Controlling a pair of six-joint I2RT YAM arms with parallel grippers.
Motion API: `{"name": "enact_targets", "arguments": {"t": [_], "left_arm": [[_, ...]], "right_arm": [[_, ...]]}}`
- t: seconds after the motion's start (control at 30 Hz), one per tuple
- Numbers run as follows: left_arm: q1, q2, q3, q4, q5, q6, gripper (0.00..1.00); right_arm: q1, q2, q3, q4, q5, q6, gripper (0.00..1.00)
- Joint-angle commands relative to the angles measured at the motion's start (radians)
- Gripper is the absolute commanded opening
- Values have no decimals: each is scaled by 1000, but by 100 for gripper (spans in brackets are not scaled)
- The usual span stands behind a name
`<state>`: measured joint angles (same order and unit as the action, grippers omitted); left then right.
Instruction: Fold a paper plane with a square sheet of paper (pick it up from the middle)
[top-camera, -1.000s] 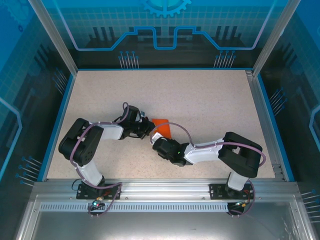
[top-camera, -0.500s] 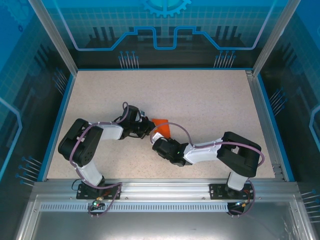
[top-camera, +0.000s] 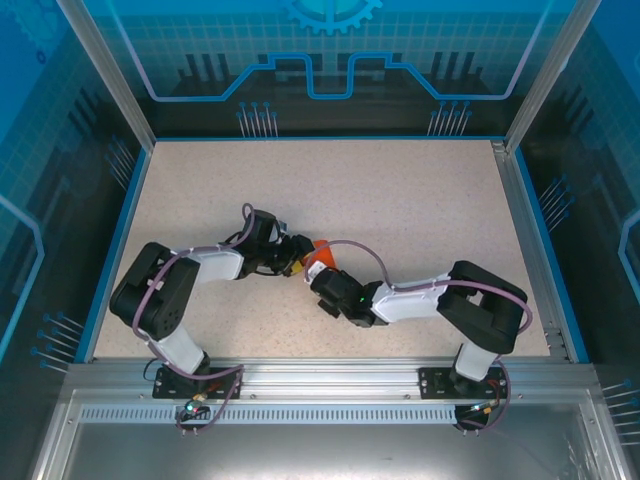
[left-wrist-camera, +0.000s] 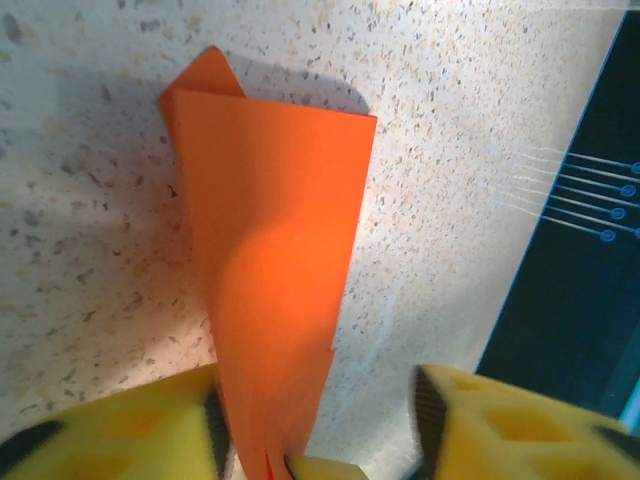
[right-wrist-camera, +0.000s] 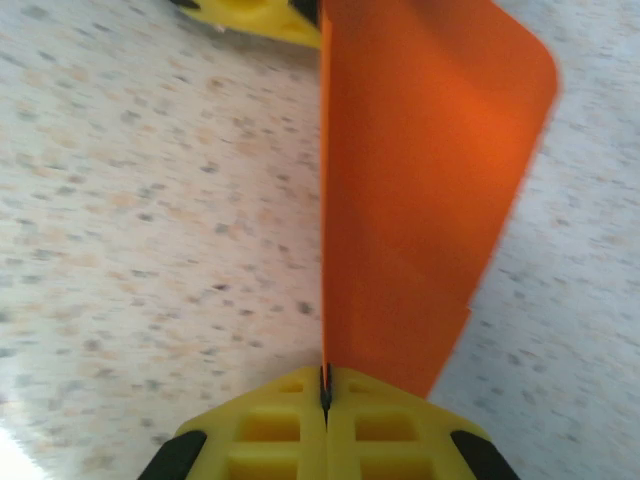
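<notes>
- The orange sheet of paper (top-camera: 322, 249) is no longer a flat square. On the left wrist camera it (left-wrist-camera: 275, 230) is a doubled, tapering strip, wide at 12 o'clock and narrowing toward 6 o'clock.
- Its layers bulge loosely and one corner sticks out at the top, so I judge the plane about half made. The folds are not pressed sharp, and I see no wings or clean pointed tip.
- The sheet stands at about the middle of the speckled table (top-camera: 400, 200), held between the two arms.
- The right gripper (right-wrist-camera: 325, 385) reaches in from 5 o'clock, its jaws tight on the sheet's lower edge (right-wrist-camera: 410, 200).
- The left gripper (left-wrist-camera: 315, 385) comes in from 9 o'clock. Its jaws stand apart with the narrow end between them, close against one pad.
- Left to do, as I judge it: flatten the centre crease, fold the wings and sharpen the tip.
- Compared with a second ago, overhead, the two grippers (top-camera: 298, 255) (top-camera: 318, 272) have barely moved. Less orange shows between them.
</notes>
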<state>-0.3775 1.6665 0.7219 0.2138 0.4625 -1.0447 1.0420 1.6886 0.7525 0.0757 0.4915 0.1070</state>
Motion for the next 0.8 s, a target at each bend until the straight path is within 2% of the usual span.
{"name": "enact_targets", "arguments": {"t": [0.0, 0.13, 0.23, 0.63, 0.77], "left_arm": [[-4, -51, 16, -95, -55, 29, 67], [-3, -42, 18, -98, -56, 35, 69], [-3, -22, 26, -93, -49, 32, 69], [-4, 18, 62, -132, -39, 40, 41], [-4, 9, 64, -147, -50, 42, 42]], "right_arm": [[-60, -69, -41, 59, -157, -6, 0], [-117, -96, -94, 120, -273, 4, 0], [-135, -101, -114, 139, -300, -2, 0], [-162, -86, -137, 175, -340, 18, 0], [-189, -84, -146, 189, -401, 49, 0]]}}
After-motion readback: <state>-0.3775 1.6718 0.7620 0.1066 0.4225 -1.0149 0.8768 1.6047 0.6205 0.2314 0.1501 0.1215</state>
